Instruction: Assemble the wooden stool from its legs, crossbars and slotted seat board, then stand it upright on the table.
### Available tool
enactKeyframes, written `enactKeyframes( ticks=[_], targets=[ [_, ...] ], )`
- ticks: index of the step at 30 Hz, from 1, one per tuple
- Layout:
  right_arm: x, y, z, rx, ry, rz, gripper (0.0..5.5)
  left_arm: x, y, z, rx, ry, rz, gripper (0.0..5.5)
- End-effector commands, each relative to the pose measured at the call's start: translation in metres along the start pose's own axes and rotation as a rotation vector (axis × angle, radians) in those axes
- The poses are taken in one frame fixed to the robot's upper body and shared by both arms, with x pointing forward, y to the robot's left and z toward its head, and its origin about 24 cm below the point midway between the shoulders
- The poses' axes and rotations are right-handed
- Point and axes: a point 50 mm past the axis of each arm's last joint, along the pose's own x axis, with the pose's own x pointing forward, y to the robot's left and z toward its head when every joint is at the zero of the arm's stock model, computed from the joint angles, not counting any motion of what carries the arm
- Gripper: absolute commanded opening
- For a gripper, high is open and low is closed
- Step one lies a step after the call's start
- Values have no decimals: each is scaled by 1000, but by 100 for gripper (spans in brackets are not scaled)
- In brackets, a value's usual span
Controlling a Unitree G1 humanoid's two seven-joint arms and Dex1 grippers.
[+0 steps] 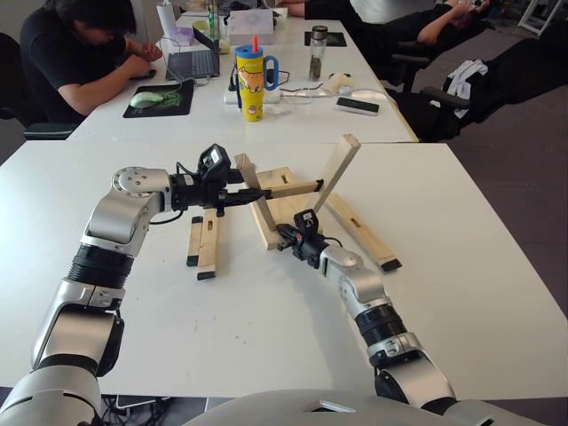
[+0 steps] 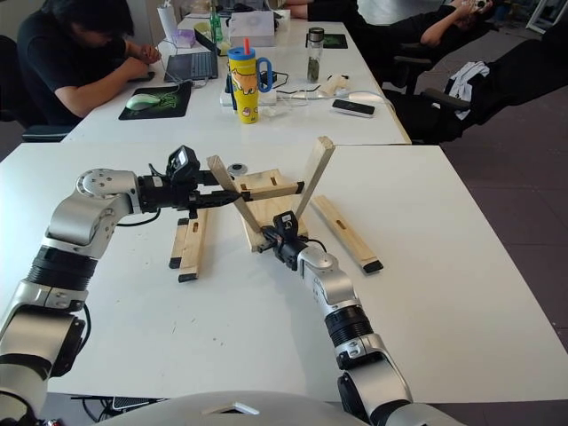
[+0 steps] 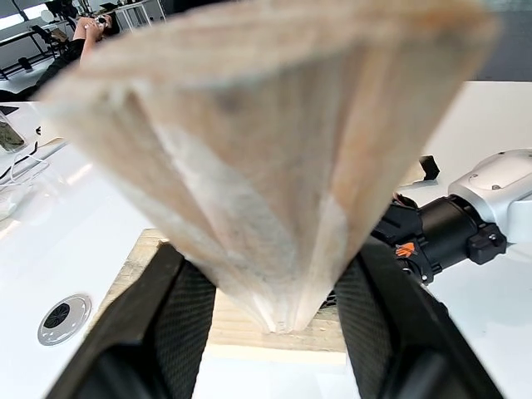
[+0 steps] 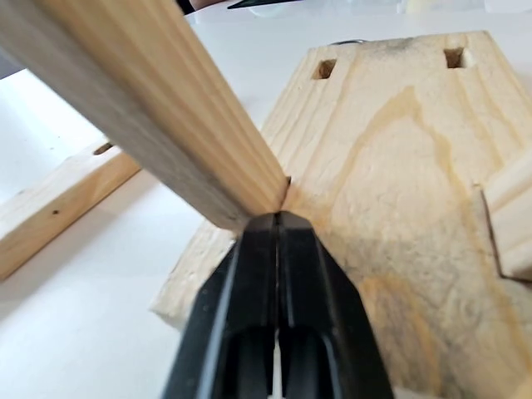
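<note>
On the bench (image 1: 444, 293), the seat (image 1: 288, 211) lies flat with two legs (image 1: 338, 167) slotted and a crossbar (image 1: 293, 186) between them; left jaws grip one leg (image 1: 246, 170), right jaws, clenched empty, sit at its foot. Other legs (image 1: 206, 241) lie unfitted.

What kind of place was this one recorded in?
Probably a shared office or lab workspace: white desks pushed together, a laptop and a mouse on a mat on the far desk, and an office chair beside it.
</note>
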Motion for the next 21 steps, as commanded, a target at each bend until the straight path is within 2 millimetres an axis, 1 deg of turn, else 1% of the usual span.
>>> enactKeyframes(
  ticks=[1, 3, 4, 5, 7, 9, 11, 12, 14, 15, 16, 17, 18, 19, 20, 21],
  targets=[
    [-22, 20, 17, -43, -191, 84, 0, 16, -20, -55, -170, 190, -75, 203],
    [-36, 32, 40, -128, -284, 136, 0, 17, -17, -52, -169, 184, -82, 203],
    [-42, 37, 54, -183, -336, 145, 0, 16, -16, -52, -171, 184, -79, 203],
    [-47, 40, 68, -242, -385, 130, 0, 15, -16, -52, -174, 184, -79, 203],
    [-54, 39, 100, -365, -513, 33, 0, 12, -16, -54, -183, 187, -79, 203],
    [-55, 41, 124, -484, -588, -33, 0, 11, -16, -55, -190, 188, -81, 203],
    [-53, 43, 143, -615, -640, -137, 0, 12, -17, -55, -191, 189, -91, 203],
    [-48, 45, 149, -674, -651, -169, 0, 12, -17, -55, -191, 189, -96, 203],
    [-38, 50, 150, -747, -651, -199, 0, 14, -18, -54, -189, 189, -105, 203],
    [-26, 48, 140, -778, -586, -226, 0, 14, -19, -54, -189, 187, -107, 203],
    [-11, 43, 119, -804, -461, -226, 0, 15, -19, -53, -189, 186, -109, 203],
    [3, 37, 93, -800, -315, -205, 0, 15, -19, -53, -188, 186, -111, 203],
    [15, 30, 52, -824, -92, -158, 0, 15, -20, -53, -187, 183, -112, 203],
    [16, 16, 16, -741, 106, -165, 0, 17, -20, -52, -182, 182, -117, 203],
    [11, 8, -11, -739, 249, -159, 0, 17, -19, -50, -176, 182, -117, 203],
    [5, 3, -25, -721, 330, -159, 0, 18, -19, -50, -170, 182, -121, 203]
  ],
)
